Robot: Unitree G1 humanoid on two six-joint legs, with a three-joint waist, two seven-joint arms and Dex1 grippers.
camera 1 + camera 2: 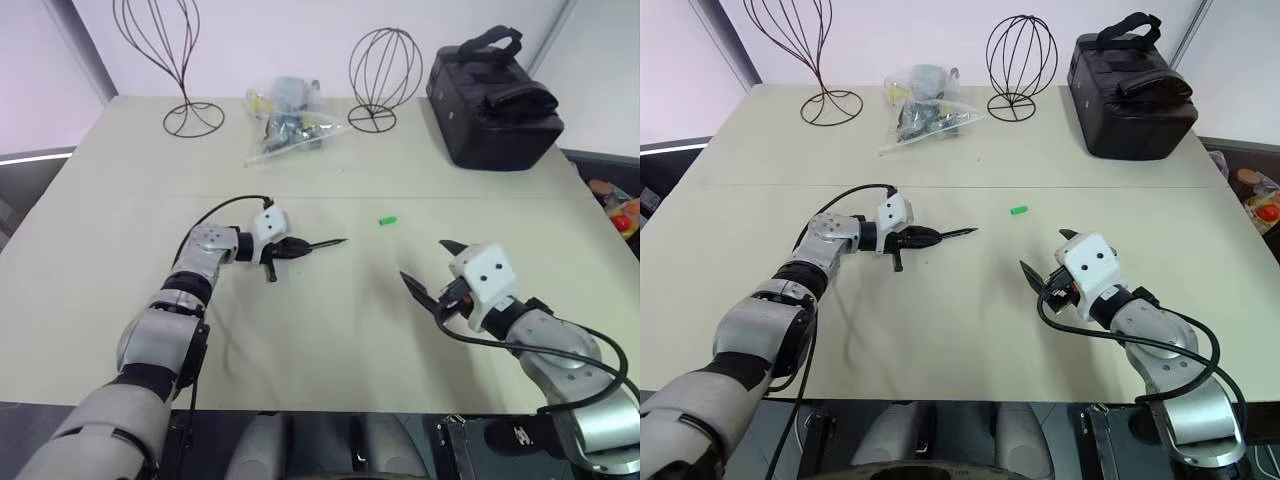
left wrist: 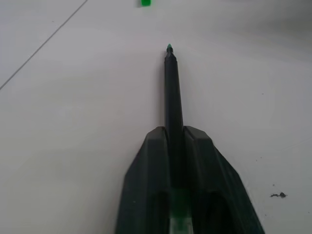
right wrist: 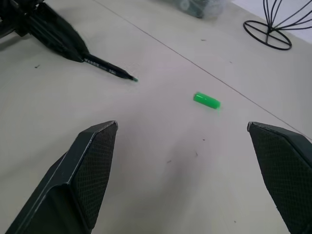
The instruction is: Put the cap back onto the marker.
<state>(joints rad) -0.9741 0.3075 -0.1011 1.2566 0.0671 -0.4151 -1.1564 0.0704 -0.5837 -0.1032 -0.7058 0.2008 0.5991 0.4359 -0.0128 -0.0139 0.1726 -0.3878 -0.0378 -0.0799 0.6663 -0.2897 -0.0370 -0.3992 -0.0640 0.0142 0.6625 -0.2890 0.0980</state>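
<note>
The marker [image 1: 326, 243], a thin dark stick with a green pointed tip, lies nearly level just above the cream table [image 1: 120, 280]. My left gripper [image 1: 297, 248] is shut on its rear end. In the left wrist view the marker [image 2: 173, 92] juts out from between the two closed fingers [image 2: 151, 165]. The cap [image 1: 387, 220], a tiny bright green cylinder, lies on the table a little beyond the marker's tip, toward the right. My right gripper [image 1: 425, 262] hovers open and empty at the right front. In its wrist view the cap [image 3: 206, 100] lies ahead between the spread fingers, clear of them.
A black bag [image 1: 495, 100] stands at the back right. Two wire stands [image 1: 185, 60] [image 1: 385, 65] and a clear plastic bag of small items [image 1: 285, 125] sit along the back. A seam [image 1: 480, 197] crosses the table just behind the cap.
</note>
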